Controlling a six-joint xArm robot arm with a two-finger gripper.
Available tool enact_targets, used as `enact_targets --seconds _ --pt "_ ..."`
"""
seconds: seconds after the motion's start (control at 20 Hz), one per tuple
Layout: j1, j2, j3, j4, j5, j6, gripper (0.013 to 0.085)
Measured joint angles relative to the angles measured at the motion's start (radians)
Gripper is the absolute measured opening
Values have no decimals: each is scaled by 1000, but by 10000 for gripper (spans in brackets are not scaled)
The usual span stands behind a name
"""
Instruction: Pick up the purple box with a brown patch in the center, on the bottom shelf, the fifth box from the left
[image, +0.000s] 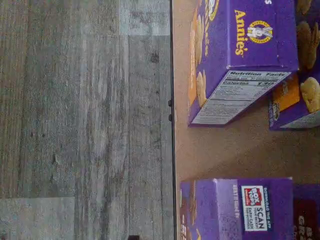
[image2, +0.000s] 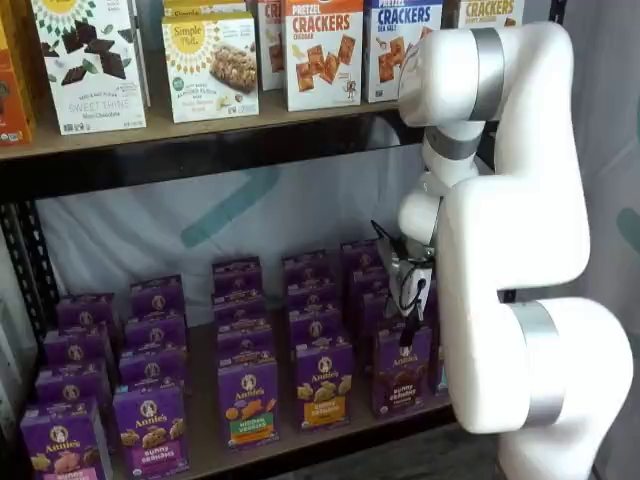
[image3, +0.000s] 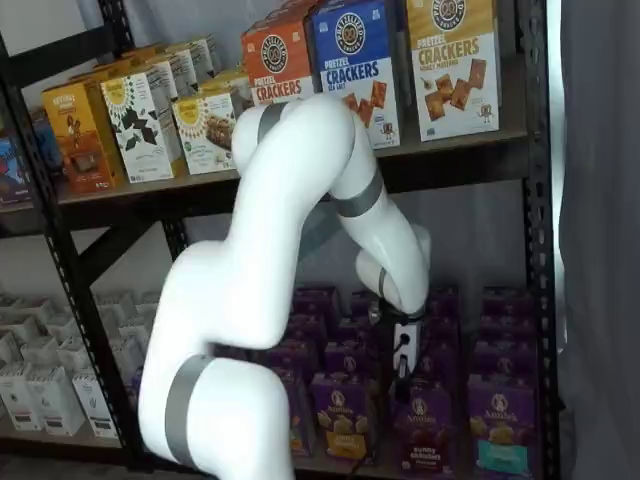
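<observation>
Two tan shelf boards (image2: 200, 440), grey plank floor (image: 75, 125).

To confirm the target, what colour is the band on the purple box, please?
Dark brown, clearest in a shelf view on the purple box.

You got soft, even indoor light; the bottom shelf (image2: 205, 440) sat dimmer toward its back edge, and the wrist view looked slightly blurry.
</observation>
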Motion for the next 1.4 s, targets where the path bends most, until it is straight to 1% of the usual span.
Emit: enact_targets --seconds 0.1,0.35,0.5,0.7,1.0,1.4 --pt "2 2 2 14 -19 -12 850" --pt "-2 8 -7 6 -28 -8 850" --pt "-5 12 -5 -12 -44 3 850" --pt "-8 24 -4 -53 -75 32 850" --pt "-9 58 -35 -80 -74 55 850" --pt "-1 122 -105 -111 -77 91 850"
